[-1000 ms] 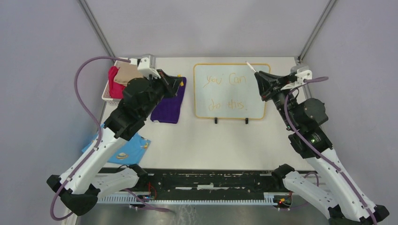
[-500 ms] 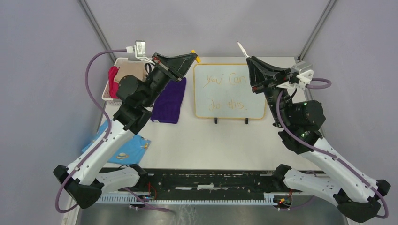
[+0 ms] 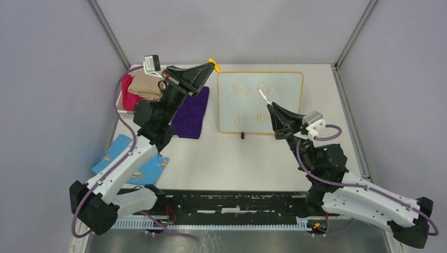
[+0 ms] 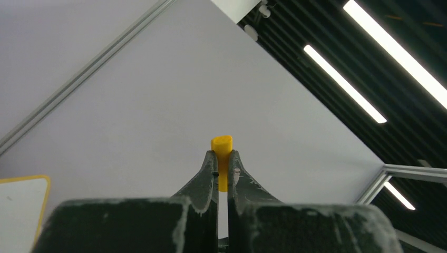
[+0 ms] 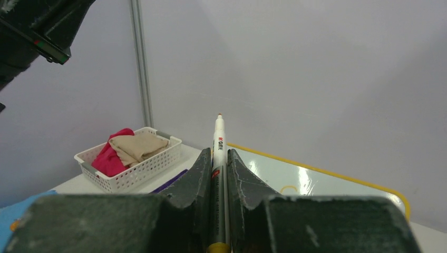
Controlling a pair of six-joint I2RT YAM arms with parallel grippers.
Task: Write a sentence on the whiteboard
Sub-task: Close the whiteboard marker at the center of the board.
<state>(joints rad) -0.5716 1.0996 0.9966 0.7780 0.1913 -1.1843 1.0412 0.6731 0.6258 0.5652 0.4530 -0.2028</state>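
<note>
The whiteboard (image 3: 287, 87) with a yellow-orange frame lies at the back middle of the table, and shows in the right wrist view (image 5: 327, 179) too. The orange sentence (image 3: 241, 90) is on it, partly hidden by my right arm. My right gripper (image 3: 270, 107) is shut on a white marker (image 3: 262, 95), tip up, above the board's lower part; the marker (image 5: 218, 142) sticks out between the fingers. My left gripper (image 3: 210, 67) is raised left of the board and shut on a yellow marker cap (image 3: 214, 64), also seen in the left wrist view (image 4: 222, 158).
A white basket (image 3: 122, 108) with red and tan cloths stands at the back left, also in the right wrist view (image 5: 124, 176). A purple cloth (image 3: 191, 118) lies beside the board. A blue patterned cloth (image 3: 139, 168) lies at the front left.
My right arm has swung from the board's right edge forward and left, carrying the marker over the board's lower part. My left gripper has risen and turned upward with the cap.
</note>
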